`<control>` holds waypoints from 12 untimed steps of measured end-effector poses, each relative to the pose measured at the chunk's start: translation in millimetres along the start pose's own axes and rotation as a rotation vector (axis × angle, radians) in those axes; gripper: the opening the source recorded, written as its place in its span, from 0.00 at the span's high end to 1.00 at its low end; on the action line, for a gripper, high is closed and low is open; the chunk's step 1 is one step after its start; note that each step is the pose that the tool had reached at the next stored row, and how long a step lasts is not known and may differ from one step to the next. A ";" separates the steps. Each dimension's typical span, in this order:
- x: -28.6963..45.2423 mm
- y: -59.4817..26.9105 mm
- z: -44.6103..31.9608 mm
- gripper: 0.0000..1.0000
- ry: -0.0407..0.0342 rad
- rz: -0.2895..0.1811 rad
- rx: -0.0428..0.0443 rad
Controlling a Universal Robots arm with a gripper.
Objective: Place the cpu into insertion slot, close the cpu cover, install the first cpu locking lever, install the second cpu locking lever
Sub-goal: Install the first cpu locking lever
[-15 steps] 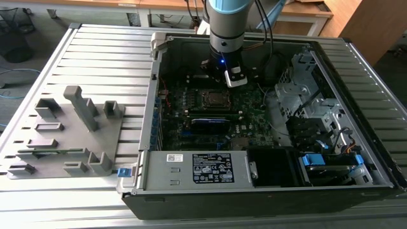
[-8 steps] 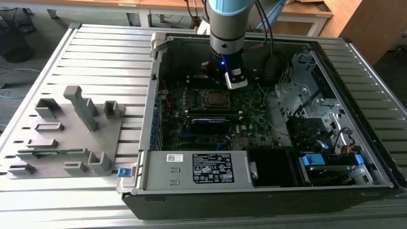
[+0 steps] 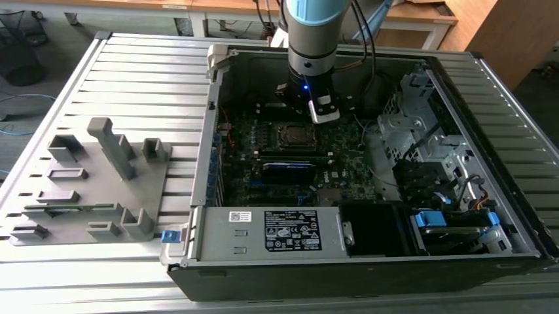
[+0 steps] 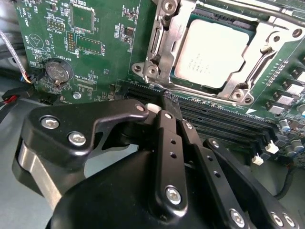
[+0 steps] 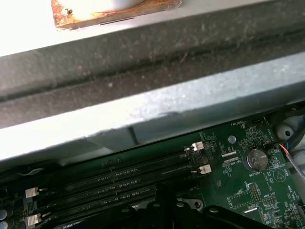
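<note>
you had a big open computer case [image 3: 367, 261] lying on a slatted metal table [image 3: 131, 72], with a grey holder tray [image 3: 88, 190] next to it on the exterior view's left. inside the case lay the dark green circuit board [image 3: 262, 140]. your arm [image 3: 310, 39] came down into the case from above, and your gripper [image 3: 321, 112] hung low over the board, just beside the insertion slot [image 3: 294, 135], on the side farther from the camera.

in the second wrist view, the black gripper [image 4: 164, 107] had its two fingers [image 4: 169, 129] pressed together with nothing between them. the tips sat over the long black memory slots [image 4: 214, 117], and it looked like they were just above them, but you could not tell for sure if they touched.

the cpu [image 4: 217, 53] was already lying flat in the insertion slot [image 4: 164, 47]. the cpu cover [image 4: 259, 67] was down around it, so the pale metal face showed through the window.

a round silver battery [image 4: 58, 71] sat on the board, well apart from the slot. in the first wrist view you saw the memory slots [image 5: 119, 179] and the battery [image 5: 255, 158] too.
</note>
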State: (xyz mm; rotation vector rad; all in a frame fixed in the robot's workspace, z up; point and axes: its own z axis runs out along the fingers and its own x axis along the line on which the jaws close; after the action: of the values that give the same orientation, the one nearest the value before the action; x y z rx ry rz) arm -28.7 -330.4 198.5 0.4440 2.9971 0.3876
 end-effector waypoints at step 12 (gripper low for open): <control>-0.3 -1.0 0.2 0.89 -0.0003 0.000 0.0012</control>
State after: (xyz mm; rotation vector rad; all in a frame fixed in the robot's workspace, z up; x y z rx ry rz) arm -28.6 -331.4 198.1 0.4437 2.9972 0.3857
